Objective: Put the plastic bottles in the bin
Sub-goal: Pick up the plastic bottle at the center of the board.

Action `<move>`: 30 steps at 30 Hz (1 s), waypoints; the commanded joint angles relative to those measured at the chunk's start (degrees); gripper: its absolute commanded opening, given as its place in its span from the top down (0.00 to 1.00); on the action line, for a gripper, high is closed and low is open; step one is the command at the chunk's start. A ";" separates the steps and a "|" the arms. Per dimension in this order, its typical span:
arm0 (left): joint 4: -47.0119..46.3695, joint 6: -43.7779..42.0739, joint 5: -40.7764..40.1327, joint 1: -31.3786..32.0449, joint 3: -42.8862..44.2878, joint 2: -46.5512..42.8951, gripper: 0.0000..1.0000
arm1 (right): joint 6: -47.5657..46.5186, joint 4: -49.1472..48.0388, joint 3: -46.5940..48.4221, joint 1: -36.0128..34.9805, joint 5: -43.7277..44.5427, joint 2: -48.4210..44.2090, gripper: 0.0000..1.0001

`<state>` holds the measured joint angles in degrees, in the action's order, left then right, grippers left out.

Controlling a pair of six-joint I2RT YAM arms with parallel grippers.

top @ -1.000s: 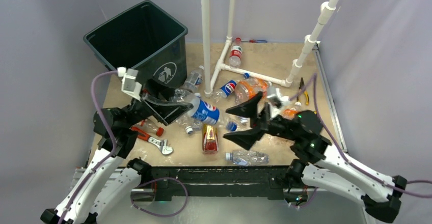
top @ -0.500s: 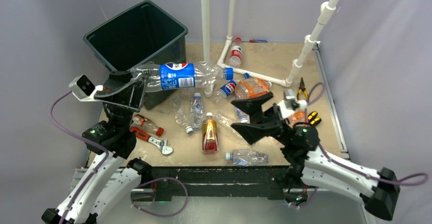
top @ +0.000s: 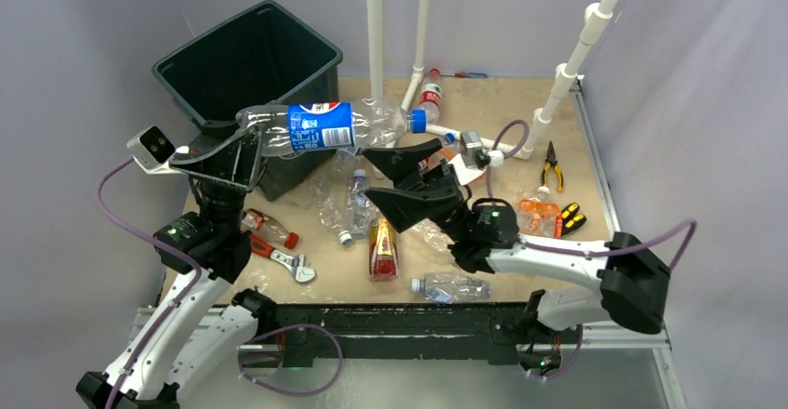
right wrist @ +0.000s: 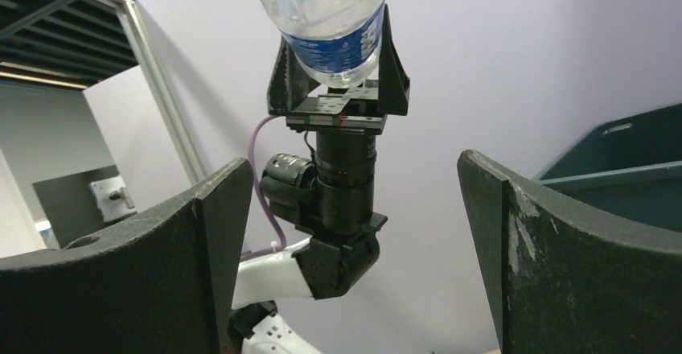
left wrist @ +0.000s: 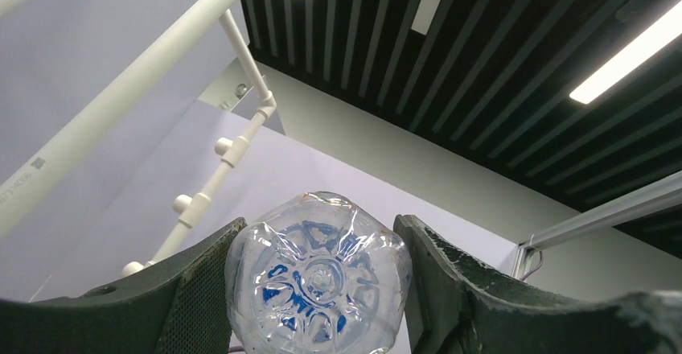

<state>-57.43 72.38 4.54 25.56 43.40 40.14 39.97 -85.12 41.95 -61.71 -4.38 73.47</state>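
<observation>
As the left gripper (top: 243,139) clamps the bottle (top: 325,127) by its base, overhang beyond could lever it free; right gripper (top: 366,171) gapes empty.

Clear blue-tinted bottle (left wrist: 319,277), base foremost, tight between dark fingers (left wrist: 197,306); white pipes (left wrist: 145,72), slatted ceiling (left wrist: 482,48) behind.

You've got a large clear plastic bottle with a blue label (top: 321,128) tilted up in the air. Its base is clamped in the left tool (left wrist: 319,233), its blue cap points right, and it sits by the front corner of the dark green square plastic bin (top: 212,33). The bin stands upright and open at the far left. An amber white-capped bottle (top: 382,246), a clear bottle (top: 453,286) and an orange bottle (top: 539,212) lie on the table (top: 502,102).
</observation>
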 commanded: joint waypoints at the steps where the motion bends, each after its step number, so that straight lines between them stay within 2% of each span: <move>1: -1.19 2.13 -0.71 -0.16 1.84 0.97 1.00 | -6.50 -11.40 7.17 -3.20 8.06 5.07 0.01; 15: 0.07 4.06 1.05 -0.16 -0.15 0.19 1.00 | -10.13 -14.53 22.74 -4.29 14.21 17.81 0.02; 21: 1.76 4.62 0.36 -0.16 -1.16 -1.03 1.00 | -9.85 -20.67 25.74 -4.42 11.68 21.87 0.02; 25: 5.53 2.65 -1.45 -0.17 -0.61 -2.92 1.00 | -12.78 -20.75 26.78 -5.52 6.81 22.48 0.01; 30: 6.90 2.42 -1.85 -0.16 -1.17 -3.62 1.00 | -13.67 -22.73 26.41 -5.79 6.98 22.53 0.01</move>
<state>-51.09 75.20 3.68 25.52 42.26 36.88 29.19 -87.72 66.17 -67.00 4.32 97.19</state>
